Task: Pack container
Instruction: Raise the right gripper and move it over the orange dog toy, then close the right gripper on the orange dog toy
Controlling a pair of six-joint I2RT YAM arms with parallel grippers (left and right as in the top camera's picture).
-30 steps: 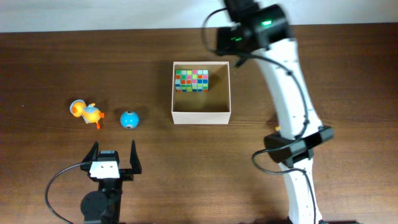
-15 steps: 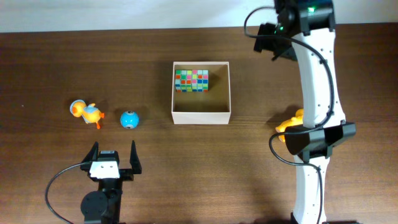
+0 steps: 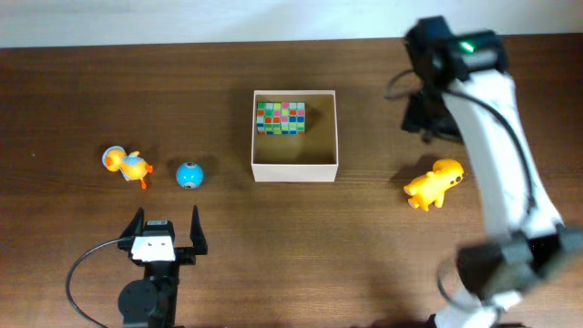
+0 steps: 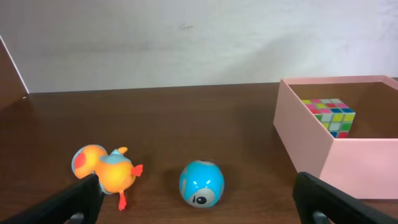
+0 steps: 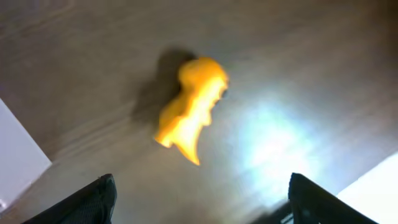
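The container (image 3: pixel 294 169) is a square cream-walled box at the table's middle, with a colourful cube (image 3: pixel 281 117) inside at its far side. The cube and container wall (image 4: pixel 311 146) also show in the left wrist view. A yellow toy animal (image 3: pixel 434 183) lies right of the container; it shows blurred in the right wrist view (image 5: pixel 191 109). My right gripper (image 3: pixel 424 117) is open and empty, above the table beyond that toy. An orange duck (image 3: pixel 126 166) and a blue ball (image 3: pixel 189 174) lie left of the container. My left gripper (image 3: pixel 167 232) is open and empty near the front edge, in front of the ball (image 4: pixel 201 183) and duck (image 4: pixel 106 173).
The right arm's white links (image 3: pixel 506 155) reach over the table's right side. A pale wall runs along the table's far edge (image 3: pixel 182 41). Bare wood lies between the ball and the container.
My right arm has swung from over the container's far right corner out to the right, uncovering the yellow toy animal. The left arm and the toys have not moved.
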